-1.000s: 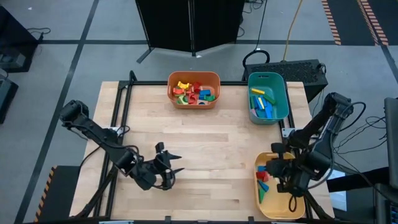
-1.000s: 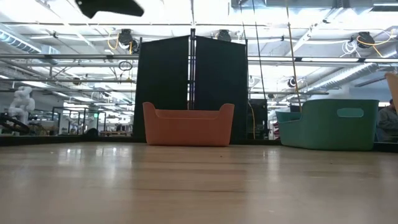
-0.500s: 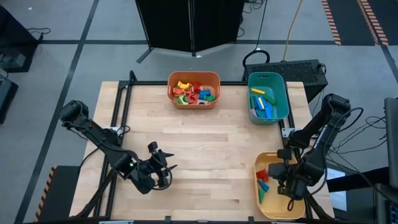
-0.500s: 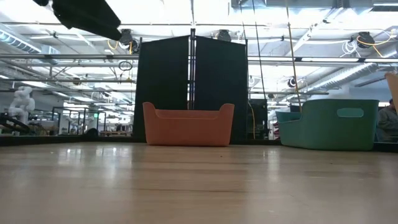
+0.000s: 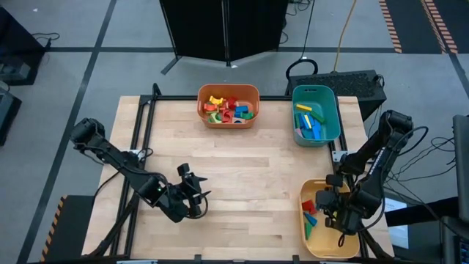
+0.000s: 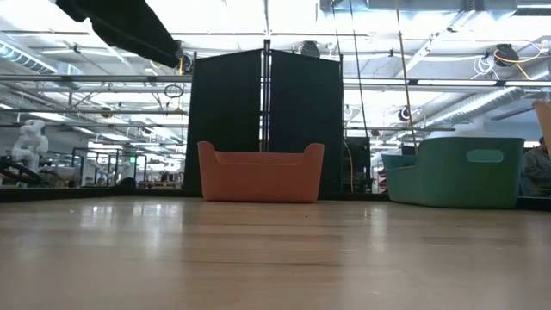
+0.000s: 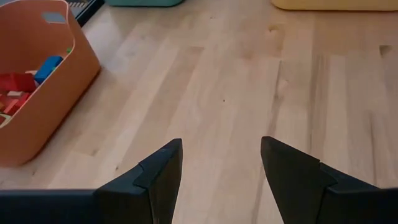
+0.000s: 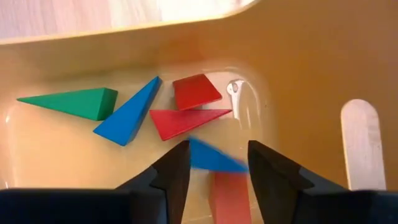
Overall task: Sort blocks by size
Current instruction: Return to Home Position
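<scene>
Right pincer (image 8: 217, 151) released, fingers apart with nothing gripped, hanging over the yellow bin (image 5: 314, 248) at the counter's (image 5: 249, 165) near right corner; straight below the gap a blurred blue wedge block (image 8: 214, 158) falling, and a red flat block (image 8: 230, 193) on the bin floor, can't tell if the blue one touches the fingers; farther in the same bin a red wedge block (image 8: 186, 119) touching a small red block (image 8: 196, 90), a second blue wedge (image 8: 127, 112) against it, a green wedge (image 8: 71, 102) just beside that; left pincer (image 7: 221, 146) also released and empty, above bare wood near the counter's front left, well apart from every bin; orange bin (image 5: 228, 87) at the far edge near the middle holds mixed blocks (image 5: 227, 108) in red, yellow, green, blue; teal bin (image 5: 316, 89) at the far right corner holds blue, green and yellow long blocks (image 5: 309, 125); no block lies loose on the counter top
</scene>
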